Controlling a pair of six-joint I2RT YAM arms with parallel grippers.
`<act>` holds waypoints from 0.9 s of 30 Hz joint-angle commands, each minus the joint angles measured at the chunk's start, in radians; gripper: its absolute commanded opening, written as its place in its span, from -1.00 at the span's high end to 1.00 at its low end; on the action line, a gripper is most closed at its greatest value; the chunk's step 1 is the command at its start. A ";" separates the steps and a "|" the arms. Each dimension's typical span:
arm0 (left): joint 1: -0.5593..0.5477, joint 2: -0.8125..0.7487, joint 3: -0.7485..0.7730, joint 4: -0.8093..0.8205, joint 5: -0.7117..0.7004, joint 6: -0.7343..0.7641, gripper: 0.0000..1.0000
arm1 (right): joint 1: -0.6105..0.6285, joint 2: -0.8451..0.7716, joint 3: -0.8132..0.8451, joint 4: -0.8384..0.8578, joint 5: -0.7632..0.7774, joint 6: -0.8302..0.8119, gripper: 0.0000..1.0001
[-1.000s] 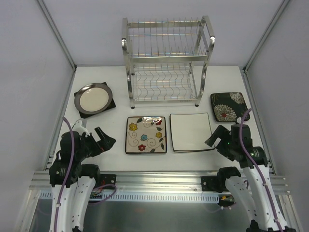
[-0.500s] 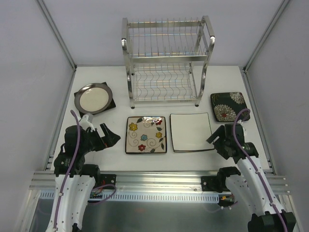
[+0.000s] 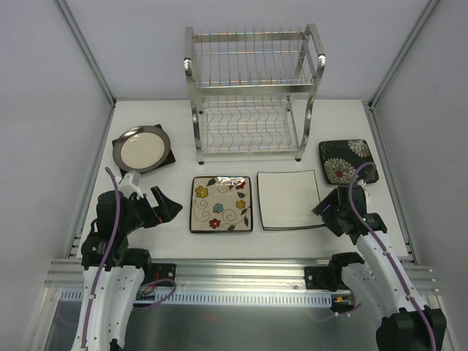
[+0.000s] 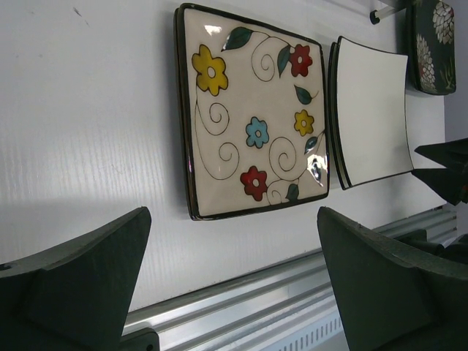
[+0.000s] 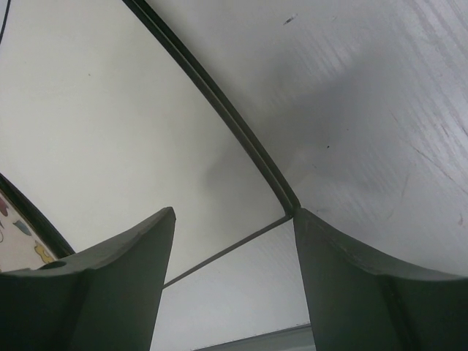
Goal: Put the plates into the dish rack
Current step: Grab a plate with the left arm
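Note:
Several plates lie in front of the chrome dish rack [image 3: 252,95]. A round cream plate [image 3: 141,148] rests on a dark square plate [image 3: 167,158] at the left. A flowered cream plate [image 3: 221,203] and a plain white plate [image 3: 290,199] stacked on another lie in the middle, a dark white-flowered plate [image 3: 347,161] at the right. My right gripper [image 3: 322,210] sits low at the white plate's near right corner. In the right wrist view the right gripper [image 5: 234,219] is open, straddling the white plate's [image 5: 110,131] dark rim. My left gripper [image 3: 170,205] is wide open left of the flowered plate [image 4: 248,110], holding nothing.
The rack stands at the back centre with both shelves bare. An aluminium rail [image 3: 234,274] runs along the table's near edge. Frame posts [image 3: 88,51] rise at the back corners. The left wrist view also shows the white plate [image 4: 369,110] and the right gripper's fingertips [image 4: 446,168].
My right gripper has dropped toward the white plate's near right corner and its jaws have narrowed. My left gripper shifted a little right toward the flowered plate, still wide open.

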 commanded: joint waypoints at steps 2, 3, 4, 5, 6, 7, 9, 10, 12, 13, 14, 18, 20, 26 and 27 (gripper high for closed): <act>-0.006 0.010 -0.007 0.039 0.013 0.008 -0.98 | -0.004 0.018 -0.007 0.061 0.005 0.013 -0.38; -0.006 0.010 -0.007 0.039 0.015 0.008 -0.98 | -0.004 0.018 -0.008 0.064 0.004 0.011 -0.38; -0.006 0.012 -0.009 0.037 0.013 0.008 -0.98 | -0.004 0.021 -0.008 0.062 0.004 0.011 -0.38; -0.006 0.015 -0.007 0.039 0.015 0.009 -0.98 | -0.004 0.020 -0.008 0.062 0.002 0.011 -0.38; -0.006 0.015 -0.007 0.039 0.015 0.008 -0.98 | -0.004 0.024 -0.010 0.073 -0.001 0.008 -0.38; -0.006 0.015 -0.009 0.039 0.013 0.008 -0.98 | -0.003 0.026 -0.012 0.079 -0.007 0.002 -0.38; -0.006 0.016 -0.010 0.039 0.013 0.008 -0.98 | -0.003 0.029 -0.016 0.099 -0.021 -0.003 -0.36; -0.006 0.016 -0.009 0.039 0.015 0.006 -0.98 | -0.003 0.030 -0.018 0.108 -0.027 -0.012 -0.36; -0.006 0.016 -0.009 0.039 0.013 0.008 -0.98 | -0.006 0.030 -0.021 0.133 -0.044 -0.021 -0.33; -0.006 0.016 -0.009 0.040 0.015 0.008 -0.98 | -0.006 0.027 -0.022 0.142 -0.050 -0.033 -0.32; -0.006 0.016 -0.010 0.039 0.013 0.009 -0.98 | -0.004 0.027 -0.022 0.156 -0.059 -0.036 -0.31; -0.006 0.019 -0.009 0.039 0.015 0.008 -0.98 | -0.004 0.021 -0.028 0.199 -0.070 -0.061 -0.29; -0.006 0.019 -0.009 0.039 0.016 0.008 -0.98 | -0.004 0.026 -0.031 0.225 -0.103 -0.073 -0.29; -0.006 0.021 -0.010 0.039 0.016 0.006 -0.98 | -0.004 0.064 -0.051 0.294 -0.153 -0.087 -0.29; -0.006 0.019 -0.012 0.039 0.019 0.008 -0.98 | -0.003 0.072 -0.054 0.299 -0.162 -0.096 -0.29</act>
